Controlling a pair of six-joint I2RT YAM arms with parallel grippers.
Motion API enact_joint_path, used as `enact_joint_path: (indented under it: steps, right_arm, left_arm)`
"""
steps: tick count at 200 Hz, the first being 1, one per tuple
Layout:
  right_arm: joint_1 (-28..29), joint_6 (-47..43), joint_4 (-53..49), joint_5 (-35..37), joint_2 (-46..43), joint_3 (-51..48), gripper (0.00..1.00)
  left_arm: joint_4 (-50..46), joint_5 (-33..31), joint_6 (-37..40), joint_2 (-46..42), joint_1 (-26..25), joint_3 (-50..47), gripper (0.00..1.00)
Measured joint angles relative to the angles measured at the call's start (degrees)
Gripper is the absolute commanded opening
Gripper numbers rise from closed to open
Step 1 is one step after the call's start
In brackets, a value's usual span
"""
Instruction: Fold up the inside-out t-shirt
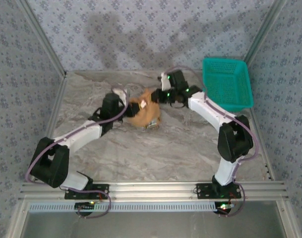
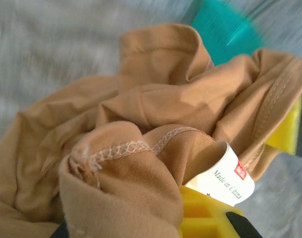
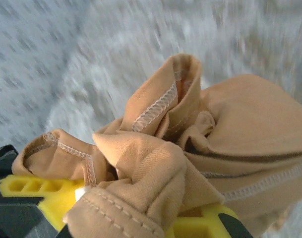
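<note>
Pinching bunched tan cloth between its yellow fingers [image 2: 205, 217], the left gripper [image 1: 130, 101] is clamped narrow on the inside-out t-shirt [image 1: 147, 113]. A white label [image 2: 225, 177] reading "Made in China" lies just beside one finger. The right gripper [image 1: 166, 96] is closed tight on a hemmed fold of the same shirt. The garment sits crumpled between both grippers, toward the far edge of the table [image 1: 190, 148], with a teal basket [image 1: 227, 82] at the far right corner.
</note>
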Motion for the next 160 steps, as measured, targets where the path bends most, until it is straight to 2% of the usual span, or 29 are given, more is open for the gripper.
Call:
enact_joint_path:
  steps: [17,38,57,83,111,136,160]
  right_arm:
    - [1.5,1.8,1.6,0.9,-0.8,-10.0,0.0]
    - [1.9,4.2,2.4,2.4,-5.6,-20.8,0.0]
    - [1.1,5.6,3.7,3.1,-11.8,-26.1,0.0]
    - [0.2,6.7,7.2,3.4,-15.2,-28.7,0.0]
    - [-0.6,7.9,9.2,4.8,-15.3,-31.9,0.0]
    - [-1.1,9.7,10.5,6.7,-16.3,-34.9,0.0]
    - [-1.2,11.8,12.2,8.3,-19.0,-39.1,0.0]
  left_arm:
    - [-3.2,-2.5,-0.9,0.0,-2.5,-3.3,0.03]
    - [-5.4,-4.4,-0.4,0.0,-4.6,-1.8,0.05]
    - [-7.4,-4.3,1.5,1.9,-5.8,3.6,0.07]
    - [-11.3,-2.9,5.3,9.8,-6.1,15.0,0.13]
    - [-20.0,0.9,10.8,21.6,-6.1,29.6,0.28]
    - [-27.7,7.0,16.3,33.0,-6.1,42.8,0.47]
    - [-33.9,11.6,21.3,41.8,-6.3,51.6,0.6]
